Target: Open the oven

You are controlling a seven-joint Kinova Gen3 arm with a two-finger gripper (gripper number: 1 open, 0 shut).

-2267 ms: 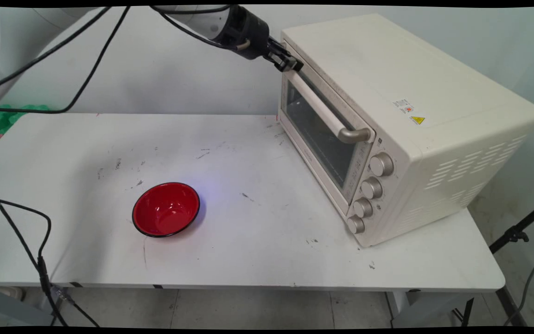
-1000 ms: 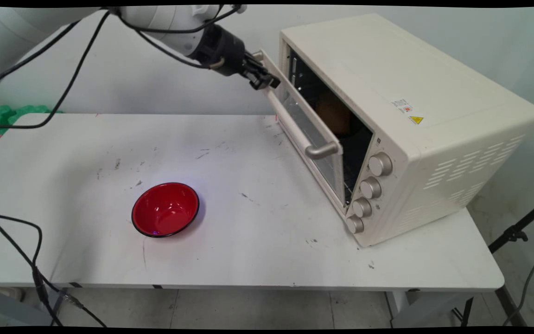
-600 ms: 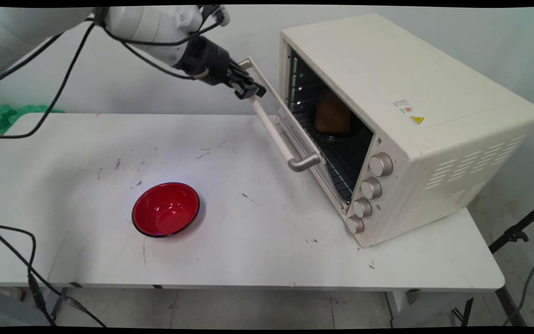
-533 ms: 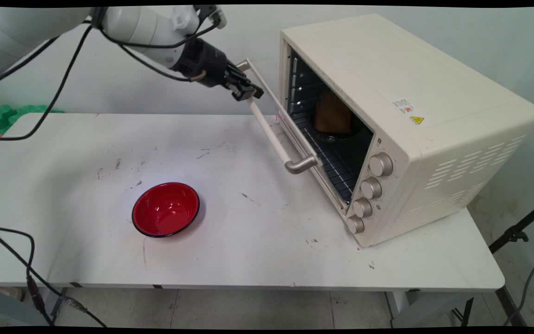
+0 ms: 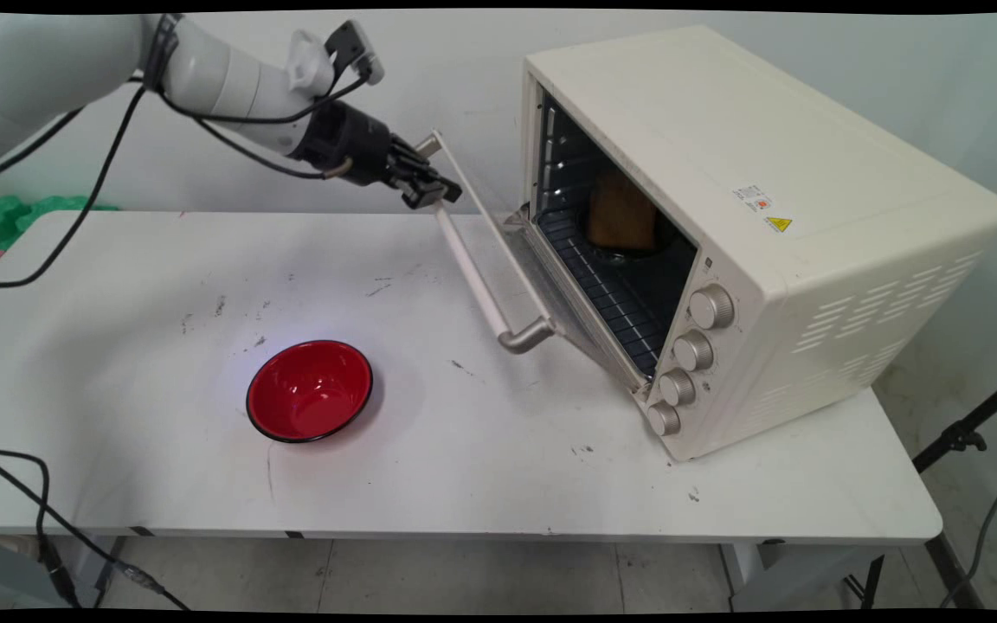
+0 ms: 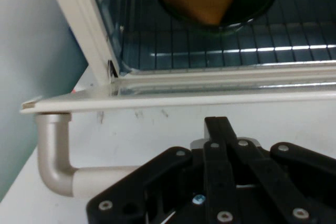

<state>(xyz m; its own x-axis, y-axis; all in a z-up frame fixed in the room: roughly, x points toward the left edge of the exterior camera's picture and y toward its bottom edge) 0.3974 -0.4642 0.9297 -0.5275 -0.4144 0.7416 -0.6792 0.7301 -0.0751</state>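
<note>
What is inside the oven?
On the oven's wire rack sits a brown loaf in a dark dish. The dish's base is hidden.

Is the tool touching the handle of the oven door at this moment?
Touching. In the main view the tool sits on the far end of the door handle, with no gap showing. The hand view shows the handle running under its linkage.

I see a cream-white oven [image 5: 749, 208] with silver knobs [image 5: 694, 350], a dark interior and a small yellow warning label on top, its cream door [image 5: 498, 260] carrying a pale bar handle [image 5: 477, 281] with grey metal ends. Inside sits a golden-brown piece of bread [image 5: 621, 210] in a dark dish. On the scuffed white table [image 5: 464, 450] is a bowl [image 5: 310, 390], glossy red with a black rim, and my gripper [image 5: 429, 190] is black on a white arm.
</note>
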